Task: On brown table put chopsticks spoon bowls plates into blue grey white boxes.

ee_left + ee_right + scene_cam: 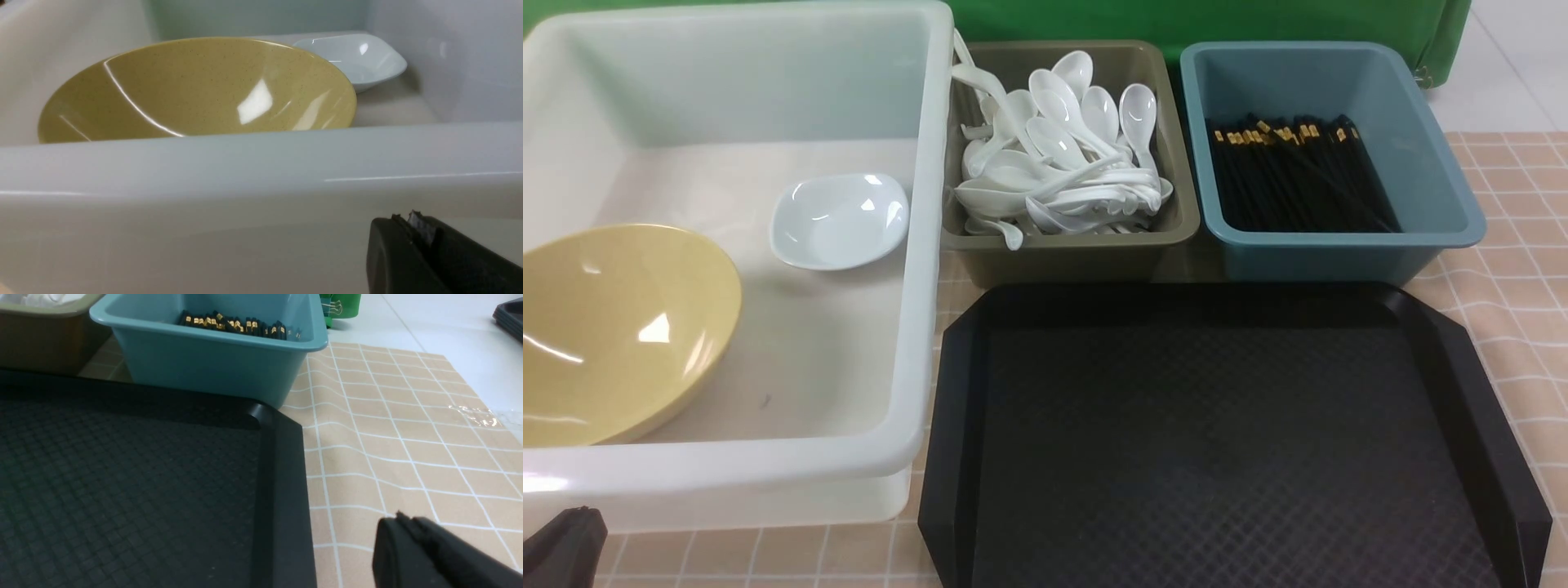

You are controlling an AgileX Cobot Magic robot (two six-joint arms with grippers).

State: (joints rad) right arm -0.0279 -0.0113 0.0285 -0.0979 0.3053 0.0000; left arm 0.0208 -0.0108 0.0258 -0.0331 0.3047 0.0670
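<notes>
Front view shows you a yellow bowl (617,331) and a small white dish (840,219) lying apart inside the white box (915,327). White spoons (1062,159) fill the grey box (1078,245); black chopsticks (1294,175) lie in the blue box (1339,249). Your black tray (1225,441) sits on the checked tablecloth (1515,245). Left gripper (425,253) sits just outside the white box's near wall, its jaws apparently closed, though only the tip shows. Right gripper (429,555) hangs over the cloth beside the tray; its jaws are nearly closed.

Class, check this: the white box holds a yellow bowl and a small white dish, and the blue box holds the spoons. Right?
Not quite. The front view shows the blue box holding black chopsticks; the spoons are in the grey box. The rest stands.
</notes>
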